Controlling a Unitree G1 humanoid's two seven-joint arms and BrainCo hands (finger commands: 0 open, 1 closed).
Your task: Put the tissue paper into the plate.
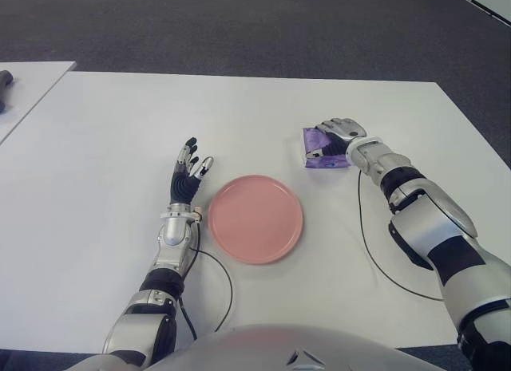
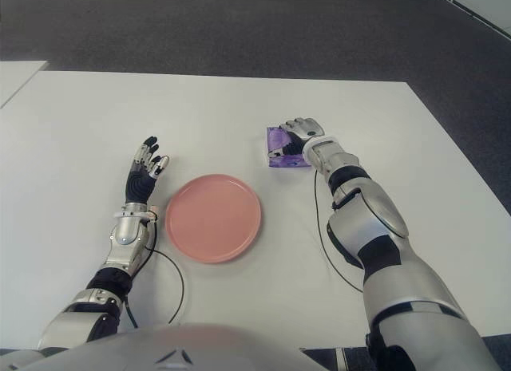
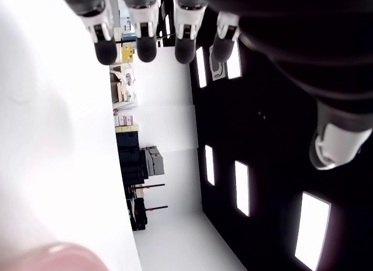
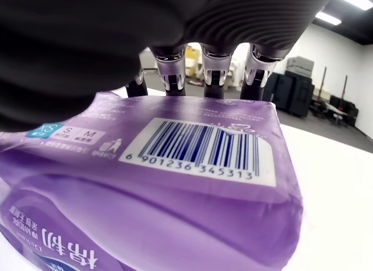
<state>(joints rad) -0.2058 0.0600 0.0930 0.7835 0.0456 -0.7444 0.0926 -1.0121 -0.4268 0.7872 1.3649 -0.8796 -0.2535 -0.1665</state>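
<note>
Over purple tissue pack [image 1: 323, 150] at right of centre frame: right hand [image 1: 342, 140], fingers [image 4: 213, 66] open over top edge. Pack on white table [image 1: 120, 132], apart from pink plate [image 1: 255, 219] at centre. Left hand [image 1: 188, 173] beside plate's left, fingers loose, empty. Risk: soft wrapper squashing, sliding from shallow hold during carry.

tissue pack [image 1: 323, 151] partly covered by right hand [image 1: 342, 140], dark object [image 1: 4, 88] cut off at edge

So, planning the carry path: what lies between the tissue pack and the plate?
Only bare white table, as both eye views show. The tissue pack, under the right hand, sits apart from the pink plate.
</note>
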